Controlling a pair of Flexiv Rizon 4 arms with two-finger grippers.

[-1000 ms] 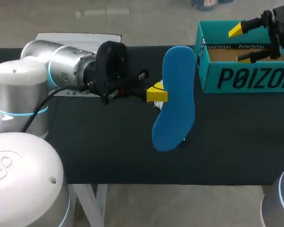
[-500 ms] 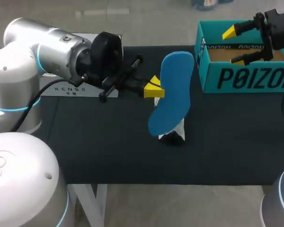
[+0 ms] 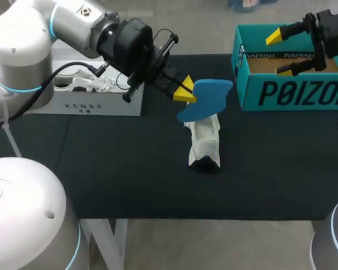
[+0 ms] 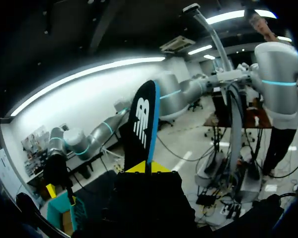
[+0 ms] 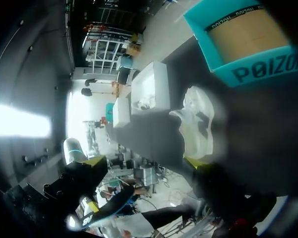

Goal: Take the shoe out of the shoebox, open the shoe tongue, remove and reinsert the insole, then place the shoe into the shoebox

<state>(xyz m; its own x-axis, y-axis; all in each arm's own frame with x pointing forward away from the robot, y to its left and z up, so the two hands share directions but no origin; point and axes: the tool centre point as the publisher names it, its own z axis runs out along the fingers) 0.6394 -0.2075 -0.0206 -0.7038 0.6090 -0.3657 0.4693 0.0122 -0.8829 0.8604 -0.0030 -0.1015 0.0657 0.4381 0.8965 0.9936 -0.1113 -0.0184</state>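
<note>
Left gripper (image 3: 184, 91) is up over the middle of the black table (image 3: 118, 169), and it's clamped on the flat blue foam insole (image 3: 205, 98). Yellow tips pinch one edge and the rest juts out away from the arm. The left wrist view shows it edge-on: the insole (image 4: 145, 124) rises straight from between that gripper's (image 4: 147, 167) yellow tips, dark face and blue rim.

Right under it, the white shoe (image 3: 205, 143) sits on the table, out of the box, with a dark patch at the end nearest the camera. The insole overlaps the shoe's far end from above; whether they touch, I can't tell. In the right wrist view the shoe (image 5: 196, 124) lies near the shoebox (image 5: 248, 44).

Over at the table's far right is the teal cardboard shoebox (image 3: 293, 93), top open, brown floor showing. The right gripper (image 3: 281, 53) hangs over that opening, fingers spread wide, nothing between them.

At far left, a white box (image 3: 96, 104) sits at the table's back edge.
</note>
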